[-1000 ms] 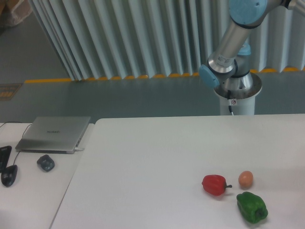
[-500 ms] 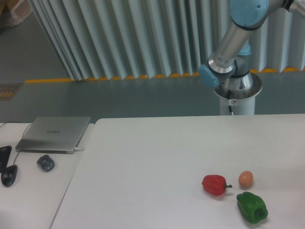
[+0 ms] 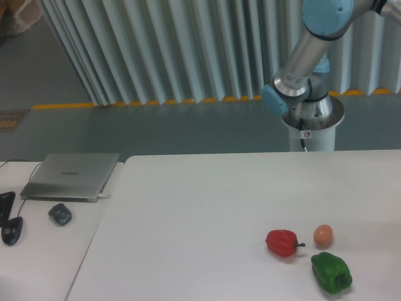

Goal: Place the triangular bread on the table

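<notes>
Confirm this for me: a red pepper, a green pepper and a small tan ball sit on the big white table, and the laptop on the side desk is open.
One thing is wrong: the laptop is closed, lid flat, as the fixed camera shows. The red pepper, green pepper and tan ball do sit on the white table.

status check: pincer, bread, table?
Pincer out of frame, only arm visible. Triangular bread not in view. Table holds red pepper, green pepper, egg-like ball.

Object count on the two tabletops.
One red pepper (image 3: 281, 242), one green pepper (image 3: 331, 272), one egg-like ball (image 3: 322, 236), one laptop (image 3: 71, 175), one mouse (image 3: 60, 214).
</notes>
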Controlling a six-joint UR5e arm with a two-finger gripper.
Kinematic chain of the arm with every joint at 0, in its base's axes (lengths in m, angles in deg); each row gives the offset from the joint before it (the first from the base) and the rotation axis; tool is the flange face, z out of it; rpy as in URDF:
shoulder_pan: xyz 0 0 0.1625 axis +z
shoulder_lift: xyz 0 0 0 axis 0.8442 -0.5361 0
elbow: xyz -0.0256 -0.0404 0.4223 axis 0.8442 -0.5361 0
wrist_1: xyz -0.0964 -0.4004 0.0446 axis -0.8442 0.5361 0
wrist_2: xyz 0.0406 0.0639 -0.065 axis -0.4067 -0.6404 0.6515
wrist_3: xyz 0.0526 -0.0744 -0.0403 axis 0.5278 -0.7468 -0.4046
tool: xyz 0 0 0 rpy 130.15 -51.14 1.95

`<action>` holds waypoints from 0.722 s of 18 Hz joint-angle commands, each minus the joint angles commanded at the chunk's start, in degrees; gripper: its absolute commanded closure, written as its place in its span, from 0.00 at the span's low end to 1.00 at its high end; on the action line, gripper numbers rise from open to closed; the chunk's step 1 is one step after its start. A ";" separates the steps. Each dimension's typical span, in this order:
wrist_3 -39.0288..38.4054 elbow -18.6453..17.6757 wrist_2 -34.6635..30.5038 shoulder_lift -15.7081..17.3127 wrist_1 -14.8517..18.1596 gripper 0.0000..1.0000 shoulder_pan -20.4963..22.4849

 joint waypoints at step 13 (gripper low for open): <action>-0.62 9.58 8.70 2.02 18.02 0.71 1.93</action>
